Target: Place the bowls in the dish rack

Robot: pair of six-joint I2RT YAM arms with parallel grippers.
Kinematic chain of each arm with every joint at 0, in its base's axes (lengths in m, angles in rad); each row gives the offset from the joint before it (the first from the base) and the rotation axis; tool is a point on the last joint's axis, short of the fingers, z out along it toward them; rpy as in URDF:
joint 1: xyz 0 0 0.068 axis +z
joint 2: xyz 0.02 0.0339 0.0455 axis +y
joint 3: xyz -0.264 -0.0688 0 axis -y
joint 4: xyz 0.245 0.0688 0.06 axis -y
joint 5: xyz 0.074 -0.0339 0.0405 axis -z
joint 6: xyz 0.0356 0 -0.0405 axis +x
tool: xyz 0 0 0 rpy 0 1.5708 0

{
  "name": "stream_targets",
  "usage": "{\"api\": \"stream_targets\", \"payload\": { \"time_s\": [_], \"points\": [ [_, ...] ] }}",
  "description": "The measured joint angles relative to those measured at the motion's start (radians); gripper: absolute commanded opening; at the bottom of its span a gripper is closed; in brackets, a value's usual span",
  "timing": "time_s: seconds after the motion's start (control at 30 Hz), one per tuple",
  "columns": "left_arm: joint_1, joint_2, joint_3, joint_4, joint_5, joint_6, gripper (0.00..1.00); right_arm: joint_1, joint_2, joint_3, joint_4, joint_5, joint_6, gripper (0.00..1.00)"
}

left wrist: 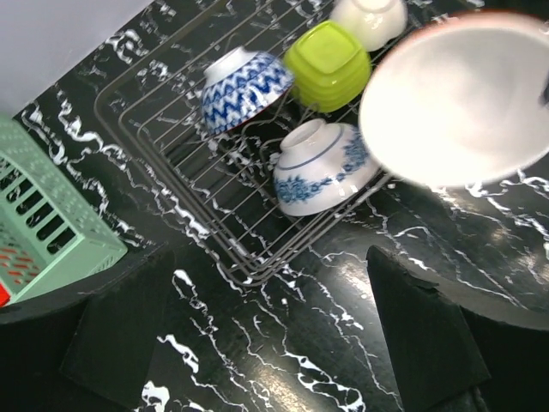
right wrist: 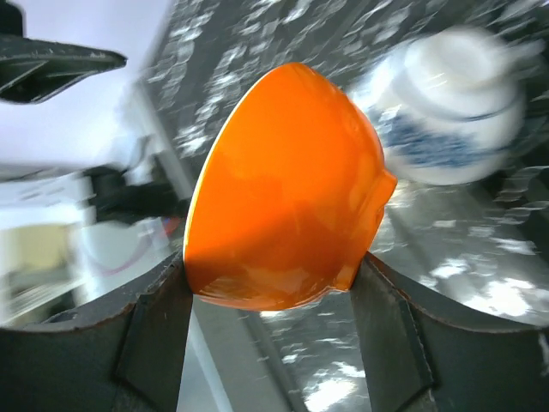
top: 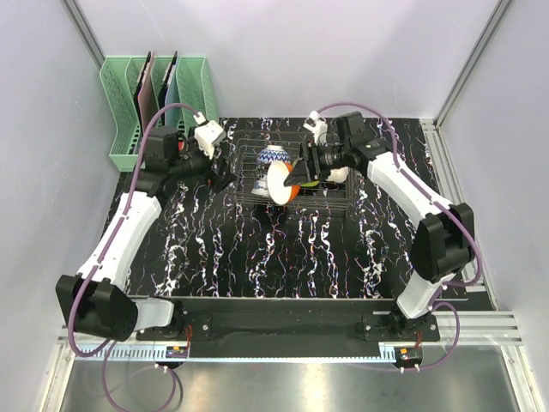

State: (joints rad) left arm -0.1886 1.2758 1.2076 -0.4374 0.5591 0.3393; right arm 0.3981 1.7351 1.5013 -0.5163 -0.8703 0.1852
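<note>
The right gripper (right wrist: pixel 270 266) holds the orange bowl (right wrist: pixel 287 189) with one finger at the rim and the other at the foot. The jaws stand rather far apart, but they are closed on the bowl. The bowl is on its edge, with the white inside turned toward the left arm. I judge that this pose is chosen because a bowl on edge goes between the wires more easily and takes less room than a flat one. In the top view it hangs over the near side of the dish rack (top: pixel 330 199), and as far as I can tell it does not rest in it yet. Four other bowls are already inside the rack: the zigzag blue bowl (left wrist: pixel 244 86), the flowered blue bowl (left wrist: pixel 324 167) with its foot upward, the lime green bowl (left wrist: pixel 330 51) and a white bowl (left wrist: pixel 371 17) at the right end. They lean or lie mouth down, probably so that water can run off. The left gripper (top: pixel 225 176) is wide open and holds nothing. It hovers just beside the left end of the rack, above the black marbled table (top: pixel 257 249) and not far from the mint-green holder (top: pixel 159 103). I think this position leaves the way free for the right arm.
</note>
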Motion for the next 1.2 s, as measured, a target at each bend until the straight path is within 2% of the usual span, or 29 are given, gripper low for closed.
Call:
{"api": "stream_targets", "payload": {
  "time_s": [0.37,0.63,0.8,1.2],
  "points": [
    [0.024,0.15,-0.025,0.035,-0.111,0.0,0.99,0.001,-0.056,0.164,-0.178,0.514,-0.218,0.0],
    [0.033,0.222,-0.025,0.099,-0.156,-0.005,0.99,0.001,0.034,0.23,-0.274,0.728,-0.255,0.0],
    [0.034,0.276,-0.025,0.107,-0.155,-0.008,0.99,0.001,0.111,0.241,-0.33,0.754,-0.261,0.0],
    [0.034,0.299,-0.025,0.124,-0.148,-0.008,0.99,0.001,0.234,0.375,-0.38,0.659,-0.271,0.0]
  ]
}}
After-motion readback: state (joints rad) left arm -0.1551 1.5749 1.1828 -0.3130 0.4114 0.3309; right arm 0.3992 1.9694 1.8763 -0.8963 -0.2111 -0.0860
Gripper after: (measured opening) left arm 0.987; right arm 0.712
